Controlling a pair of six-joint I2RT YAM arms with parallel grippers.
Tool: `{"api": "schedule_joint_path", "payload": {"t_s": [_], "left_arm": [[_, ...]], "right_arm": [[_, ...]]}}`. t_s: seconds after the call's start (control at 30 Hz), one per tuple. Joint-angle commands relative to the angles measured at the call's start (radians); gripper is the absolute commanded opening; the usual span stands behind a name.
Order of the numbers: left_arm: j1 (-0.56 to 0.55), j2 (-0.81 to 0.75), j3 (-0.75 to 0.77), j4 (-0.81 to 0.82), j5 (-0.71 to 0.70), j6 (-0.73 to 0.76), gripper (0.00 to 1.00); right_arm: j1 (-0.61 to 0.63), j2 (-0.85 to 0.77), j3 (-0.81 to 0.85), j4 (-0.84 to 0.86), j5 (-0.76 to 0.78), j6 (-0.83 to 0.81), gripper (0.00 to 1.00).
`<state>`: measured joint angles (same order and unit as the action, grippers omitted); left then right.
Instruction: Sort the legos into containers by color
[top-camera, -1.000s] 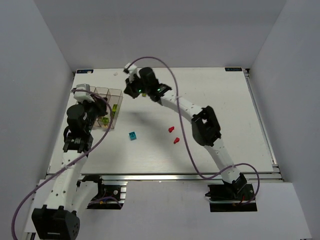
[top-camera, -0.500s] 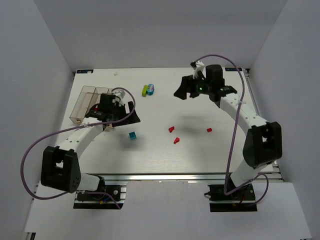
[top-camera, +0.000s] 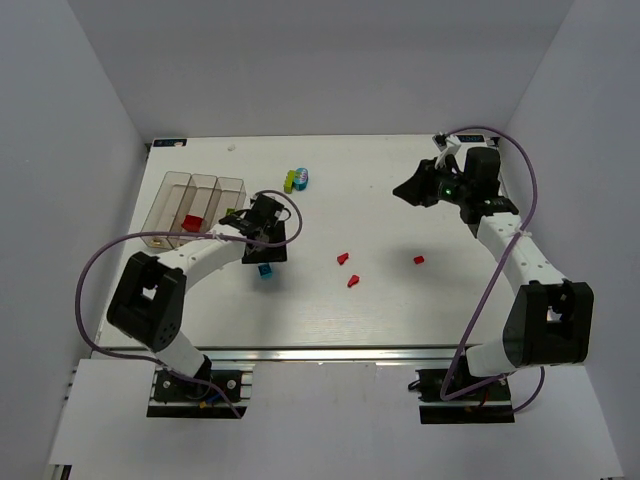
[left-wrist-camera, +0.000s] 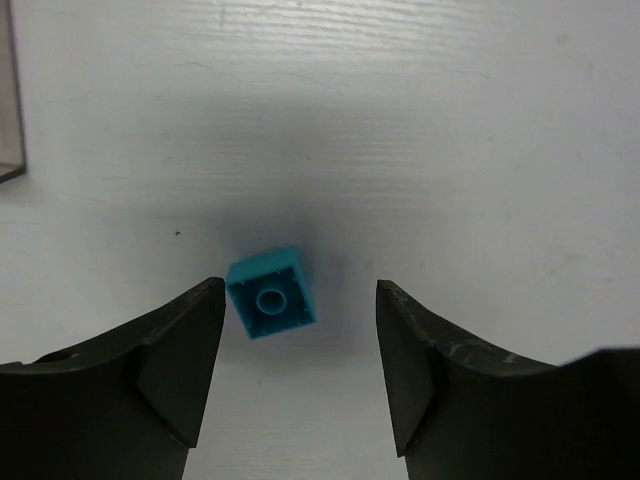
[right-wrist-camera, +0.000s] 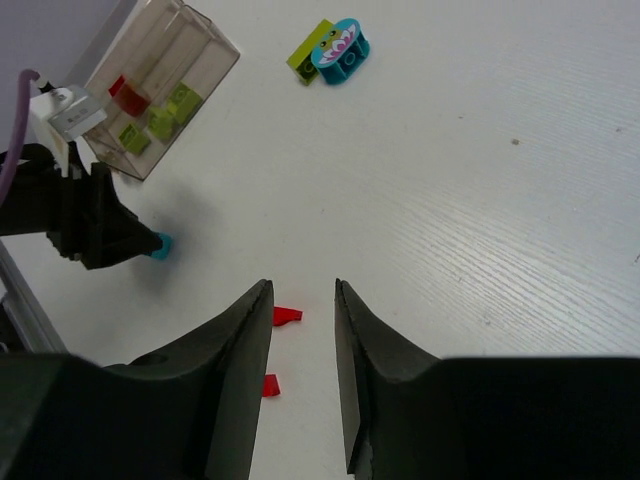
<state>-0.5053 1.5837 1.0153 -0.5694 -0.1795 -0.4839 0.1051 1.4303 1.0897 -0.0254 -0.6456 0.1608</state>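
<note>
The containers (top-camera: 190, 203) are three clear bins in a row at the left; in the right wrist view (right-wrist-camera: 160, 85) they hold lime green bricks and a red brick (right-wrist-camera: 128, 94). A cyan lego (left-wrist-camera: 272, 293) lies on the table between the open fingers of my left gripper (left-wrist-camera: 300, 290), nearer the left finger and touching neither. From above, the left gripper (top-camera: 265, 256) hangs just over that cyan lego (top-camera: 266, 271). My right gripper (top-camera: 407, 190) is raised at the back right, jaws a little apart with nothing between them (right-wrist-camera: 302, 285). Red bits (top-camera: 343, 259) (top-camera: 352, 281) (top-camera: 419, 260) lie mid-table.
A lime green brick joined to a rounded cyan piece (top-camera: 297, 179) sits near the back, right of the bins. The bins' corner (left-wrist-camera: 10, 100) shows at the left wrist view's top left. Enclosure walls ring the white table (top-camera: 450, 300).
The left arm swung from the bins out over the cyan lego and opened. The right arm swept from beside the bins to the back right, opened, then narrowed.
</note>
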Motion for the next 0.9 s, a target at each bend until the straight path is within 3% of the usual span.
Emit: {"api": "schedule_joint_path", "payload": {"t_s": [0.0,0.23,0.27,0.73,0.77,0.87], "left_arm": [[-0.028,0.012,0.046,-0.037,-0.178,-0.056,0.71],[-0.059,0.068,0.066,-0.081,-0.261,-0.125,0.71],[-0.059,0.071,0.063,-0.087,-0.271,-0.149,0.65],[-0.078,0.133,0.033,-0.061,-0.249,-0.22,0.64],[-0.078,0.133,0.031,-0.055,-0.247,-0.222,0.63],[-0.078,0.13,0.026,-0.055,-0.259,-0.231,0.4]], "right_arm": [[-0.018,-0.024,-0.007,0.056,-0.101,0.028,0.37],[-0.042,-0.027,-0.01,0.056,-0.143,0.042,0.36],[-0.042,-0.027,-0.011,0.061,-0.144,0.043,0.36],[-0.07,-0.041,-0.025,0.079,-0.175,0.066,0.35],[-0.07,-0.041,-0.025,0.079,-0.177,0.068,0.34],[-0.076,-0.045,-0.027,0.082,-0.181,0.068,0.32]]}}
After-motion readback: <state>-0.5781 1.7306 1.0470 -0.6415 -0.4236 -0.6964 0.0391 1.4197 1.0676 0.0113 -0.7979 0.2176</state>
